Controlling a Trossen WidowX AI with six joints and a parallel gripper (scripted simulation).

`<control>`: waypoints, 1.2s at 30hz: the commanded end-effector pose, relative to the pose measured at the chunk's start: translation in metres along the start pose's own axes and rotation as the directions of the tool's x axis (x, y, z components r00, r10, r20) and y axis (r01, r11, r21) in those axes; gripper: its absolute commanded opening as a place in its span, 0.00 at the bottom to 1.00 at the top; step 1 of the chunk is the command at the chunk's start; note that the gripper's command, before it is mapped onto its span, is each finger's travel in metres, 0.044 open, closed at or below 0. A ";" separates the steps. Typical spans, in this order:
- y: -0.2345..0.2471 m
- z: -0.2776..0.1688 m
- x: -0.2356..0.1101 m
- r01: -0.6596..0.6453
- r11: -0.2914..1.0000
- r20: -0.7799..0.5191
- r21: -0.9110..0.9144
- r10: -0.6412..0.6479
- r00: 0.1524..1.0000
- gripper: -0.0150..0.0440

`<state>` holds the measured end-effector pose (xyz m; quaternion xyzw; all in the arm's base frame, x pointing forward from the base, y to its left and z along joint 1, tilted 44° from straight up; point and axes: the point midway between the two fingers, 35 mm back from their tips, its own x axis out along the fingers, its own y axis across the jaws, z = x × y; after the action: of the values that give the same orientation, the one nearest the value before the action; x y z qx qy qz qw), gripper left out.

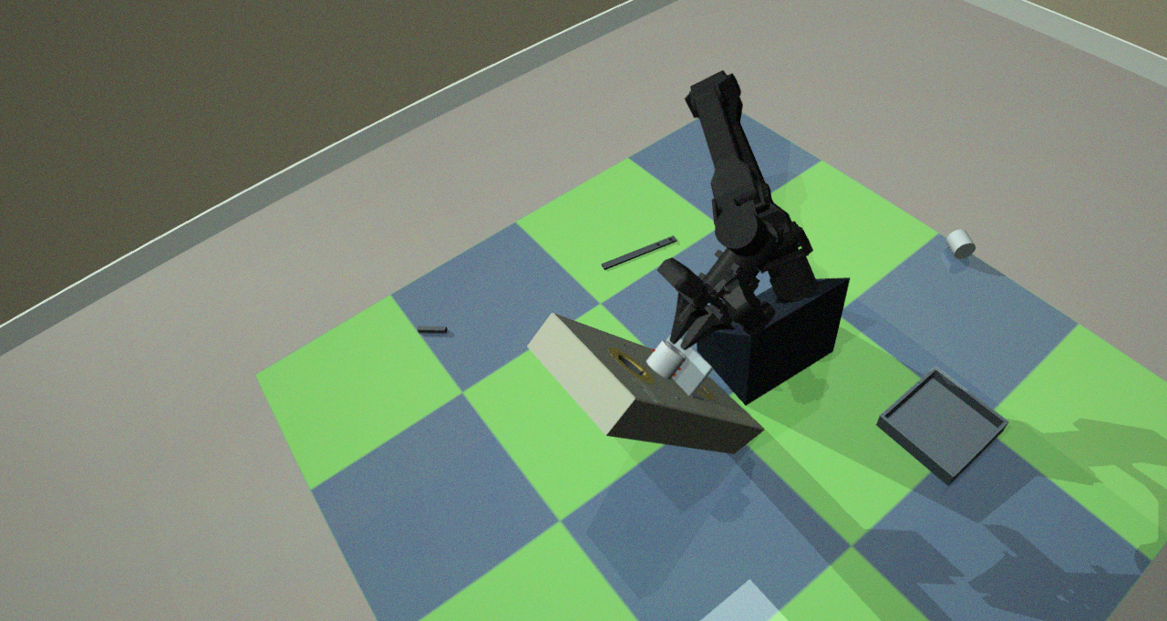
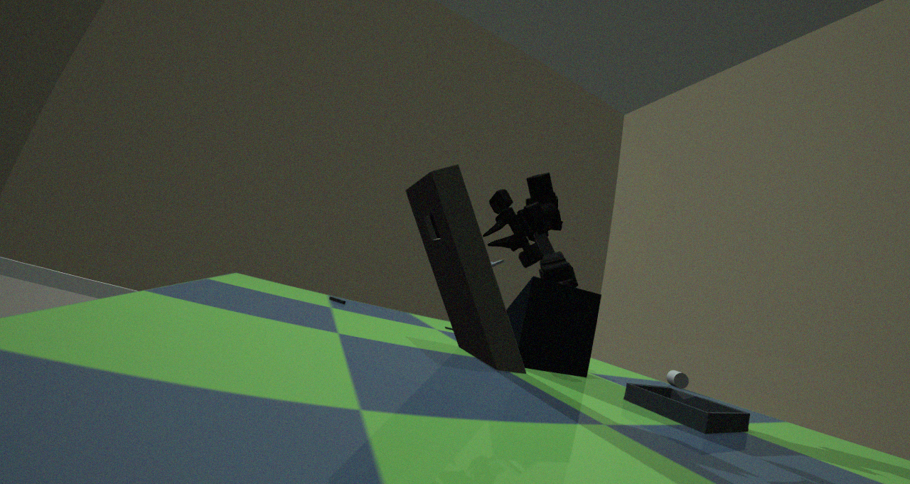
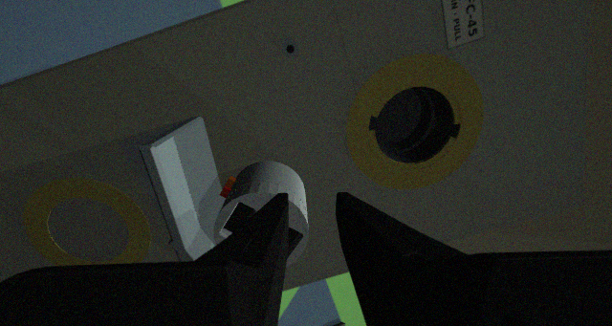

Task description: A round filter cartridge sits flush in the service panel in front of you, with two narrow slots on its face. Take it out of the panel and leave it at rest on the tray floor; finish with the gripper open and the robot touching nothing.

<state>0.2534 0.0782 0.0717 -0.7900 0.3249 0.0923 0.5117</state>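
Observation:
The olive service panel (image 1: 571, 366) (image 2: 464, 277) (image 3: 287, 101) leans away from my arm. Its yellow-ringed socket (image 3: 363, 144) (image 1: 628, 363) is an empty dark hole. The white filter cartridge (image 1: 665, 358) (image 3: 273, 183), with a small red mark, is out of the panel and sits at my left fingertip, beside a pale grey bracket (image 3: 182, 183) (image 1: 693, 372). My gripper (image 1: 684, 341) (image 2: 488, 239) (image 3: 312, 203) is close in front of the panel face, with its fingers a narrow gap apart. The panel, the cartridge's edge and a patch of floor show through that gap. The dark tray (image 1: 913, 450) (image 2: 680, 408) lies on the floor to the right.
My arm stands on a black pedestal (image 1: 783, 339) (image 2: 553, 328) right behind the panel. A second yellow ring (image 3: 33, 230) is on the panel. A small white cylinder (image 1: 961, 243) (image 2: 677, 378) lies beyond the tray. Two dark bars (image 1: 638, 253) (image 1: 432, 329) lie on the floor.

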 end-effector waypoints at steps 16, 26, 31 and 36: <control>-0.116 0.039 -0.051 0.017 0.999 0.013 0.032 -0.018 1.000 0.82; -0.071 0.020 -0.031 -0.112 0.846 -0.039 0.521 0.155 0.987 0.77; -0.032 0.001 -0.019 -0.095 0.565 -0.092 0.820 0.293 0.952 0.77; -0.005 -0.014 -0.015 0.000 0.324 -0.133 0.946 0.389 0.912 0.77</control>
<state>0.2667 0.1065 0.1148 -0.4820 0.4502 -0.0653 0.7489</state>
